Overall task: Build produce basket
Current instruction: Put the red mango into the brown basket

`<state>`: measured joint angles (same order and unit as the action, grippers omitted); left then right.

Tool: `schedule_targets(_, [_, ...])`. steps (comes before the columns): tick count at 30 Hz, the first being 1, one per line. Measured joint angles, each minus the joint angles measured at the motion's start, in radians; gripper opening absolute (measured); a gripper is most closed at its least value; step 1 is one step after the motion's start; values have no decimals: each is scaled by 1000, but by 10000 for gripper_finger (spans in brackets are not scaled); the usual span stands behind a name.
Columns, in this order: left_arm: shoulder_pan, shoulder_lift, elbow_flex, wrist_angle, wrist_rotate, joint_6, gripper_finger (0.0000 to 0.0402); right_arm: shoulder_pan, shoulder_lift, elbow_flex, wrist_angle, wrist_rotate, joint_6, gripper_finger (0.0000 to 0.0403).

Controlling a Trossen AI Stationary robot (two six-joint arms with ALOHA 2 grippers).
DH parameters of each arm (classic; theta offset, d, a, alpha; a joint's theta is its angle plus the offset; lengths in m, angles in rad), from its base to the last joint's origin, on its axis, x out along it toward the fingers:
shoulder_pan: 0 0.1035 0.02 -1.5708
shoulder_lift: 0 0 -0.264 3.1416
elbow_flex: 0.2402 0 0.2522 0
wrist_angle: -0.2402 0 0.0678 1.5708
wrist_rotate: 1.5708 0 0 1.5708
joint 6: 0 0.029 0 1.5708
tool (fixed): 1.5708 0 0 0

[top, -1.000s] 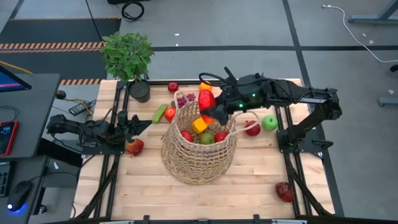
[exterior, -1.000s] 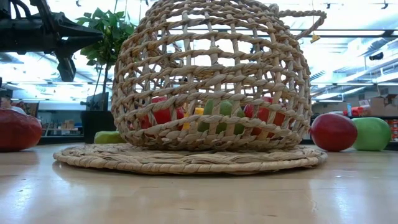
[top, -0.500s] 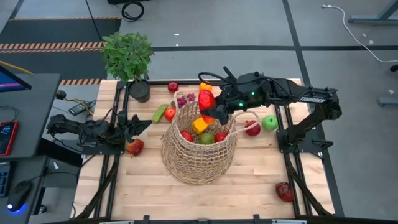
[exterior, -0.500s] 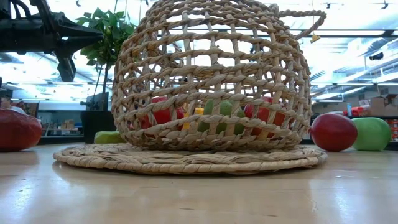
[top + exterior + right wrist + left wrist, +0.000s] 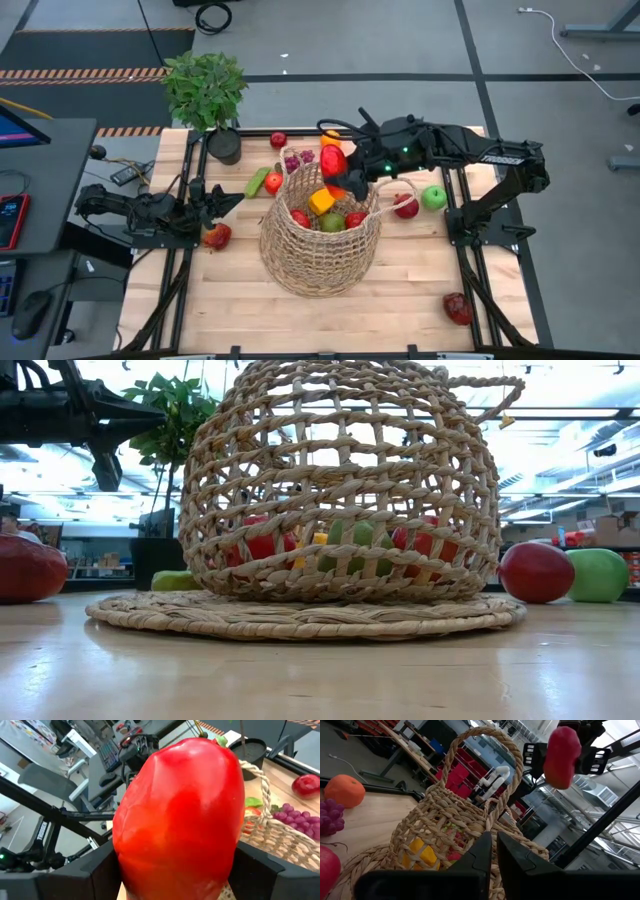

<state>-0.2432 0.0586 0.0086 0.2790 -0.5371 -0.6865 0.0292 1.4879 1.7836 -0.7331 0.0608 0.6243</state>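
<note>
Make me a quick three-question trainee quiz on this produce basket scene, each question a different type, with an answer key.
1. True or false: the right gripper is shut on a red pepper above the basket.
2. Multiple choice: where does the green apple lie? A) inside the basket B) on the table beside a red apple, right of the basket C) in the left gripper
3. Fill in: the left gripper waits, shut and empty, beside the basket's ____ side.

Key: 1 true. 2 B. 3 left.
</note>
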Motion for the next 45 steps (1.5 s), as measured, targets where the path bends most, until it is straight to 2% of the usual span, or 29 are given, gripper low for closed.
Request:
schedule_targets(21, [0, 0, 0, 0, 0, 0, 36, 0, 0, 0, -25, -3, 0, 297])
schedule_targets(29, [0, 0, 0, 0, 0, 0, 32, 0, 0, 0, -25, -3, -53, 297])
schedule_targets(33, [0, 0, 0, 0, 0, 0, 35, 0, 0, 0, -29, 30, -190, 297])
schedule_targets(41, [0, 0, 0, 0, 0, 0, 34, 9, 14, 1, -63, 71, -738, 297])
schedule_targets(45, [0, 0, 0, 0, 0, 0, 36, 8, 64, 1, -67, 73, -902, 297])
